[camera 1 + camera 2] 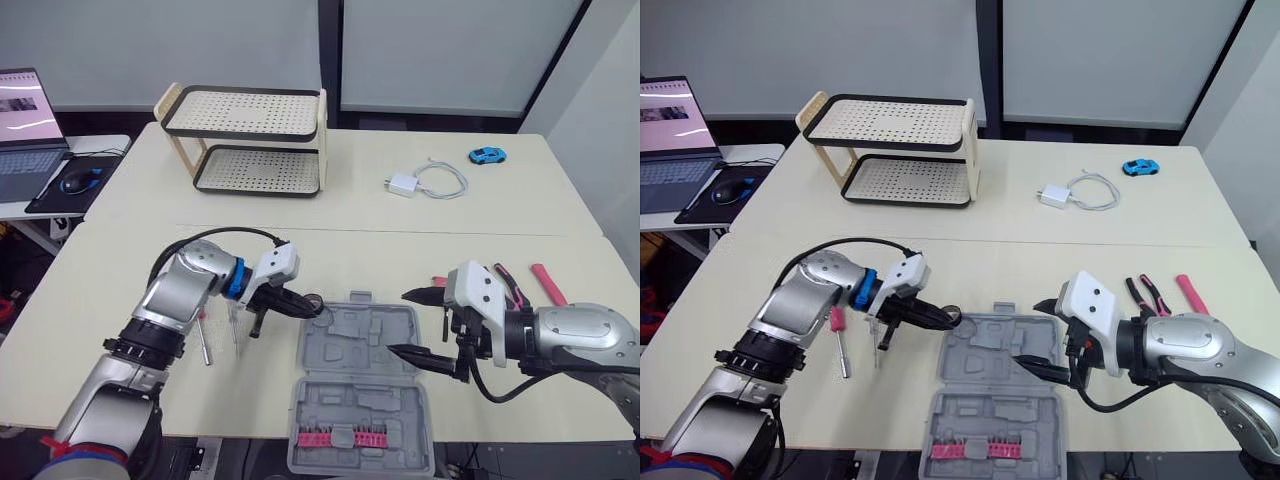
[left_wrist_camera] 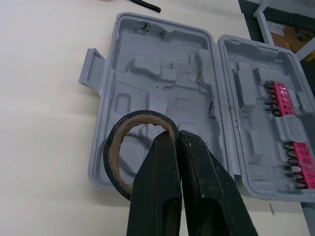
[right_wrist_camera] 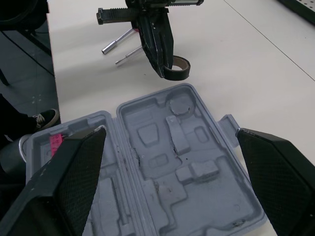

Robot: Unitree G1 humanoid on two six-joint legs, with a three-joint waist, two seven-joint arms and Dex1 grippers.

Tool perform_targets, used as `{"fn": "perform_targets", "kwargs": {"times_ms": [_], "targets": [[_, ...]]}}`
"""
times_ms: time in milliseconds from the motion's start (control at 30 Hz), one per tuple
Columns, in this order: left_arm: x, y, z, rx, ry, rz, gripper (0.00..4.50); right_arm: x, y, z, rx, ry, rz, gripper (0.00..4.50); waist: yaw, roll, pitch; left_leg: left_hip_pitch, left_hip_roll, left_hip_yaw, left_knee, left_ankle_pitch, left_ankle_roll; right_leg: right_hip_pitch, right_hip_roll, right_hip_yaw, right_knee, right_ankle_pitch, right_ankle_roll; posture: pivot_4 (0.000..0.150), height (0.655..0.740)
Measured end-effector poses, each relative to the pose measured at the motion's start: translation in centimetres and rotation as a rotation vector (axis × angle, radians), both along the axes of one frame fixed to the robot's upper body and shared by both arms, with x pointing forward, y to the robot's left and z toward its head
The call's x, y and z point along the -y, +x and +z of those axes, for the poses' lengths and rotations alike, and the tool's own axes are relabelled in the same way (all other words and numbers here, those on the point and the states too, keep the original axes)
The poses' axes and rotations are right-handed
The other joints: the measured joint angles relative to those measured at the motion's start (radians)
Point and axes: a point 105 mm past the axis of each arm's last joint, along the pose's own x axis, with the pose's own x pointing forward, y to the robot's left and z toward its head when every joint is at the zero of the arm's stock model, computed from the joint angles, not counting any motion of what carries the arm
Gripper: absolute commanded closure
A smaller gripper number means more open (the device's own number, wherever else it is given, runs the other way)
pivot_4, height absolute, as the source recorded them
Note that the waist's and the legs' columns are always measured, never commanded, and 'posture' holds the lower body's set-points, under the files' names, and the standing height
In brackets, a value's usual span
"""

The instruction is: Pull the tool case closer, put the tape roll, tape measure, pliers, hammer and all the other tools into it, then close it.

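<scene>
This looks like an office or a robotics test room rather than a home. Pale surfaces (image 1: 400, 250) stand pushed together in front of tall frosted wall panels (image 1: 440, 50). A side desk carries an open laptop (image 1: 25, 130) and a mouse (image 1: 75, 181) on a dark mat (image 1: 45, 200). An empty two-tier rack (image 1: 245, 140), a white charger (image 1: 402, 184) and a blue toy car (image 1: 487, 155) sit spread out like test props.

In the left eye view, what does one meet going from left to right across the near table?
Red-handled screwdriver → tape roll → tool case → pliers → pink-handled tool.
</scene>
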Motion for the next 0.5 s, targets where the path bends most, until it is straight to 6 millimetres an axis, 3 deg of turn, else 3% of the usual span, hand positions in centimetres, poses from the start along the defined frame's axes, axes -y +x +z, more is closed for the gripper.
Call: {"fn": "perform_targets", "kwargs": {"times_ms": [167, 500], "targets": [[0.5, -0.1, -2.0, 0.001, 0.006, 0.021, 4.46, 0.1, 0.1, -0.2, -0.006, -0.011, -0.018, 0.0, 0.004, 0.0, 0.0, -0.001, 0.0, 0.0, 0.0, 0.0, 0.0, 0.0, 0.0, -0.001, -0.001, 0.0, 0.0, 0.15, 0.735], [1.1, 1.0, -3.4, 0.019, 0.004, 0.054, 4.46, -0.1, 0.3, -0.3, 0.0, -0.018, -0.029, 0.0, 0.008, 0.0, 0.0, -0.001, 0.0, -0.001, 0.0, 0.0, 0.0, 0.0, 0.0, -0.001, -0.001, 0.0, 0.0, 0.15, 0.735]]}}
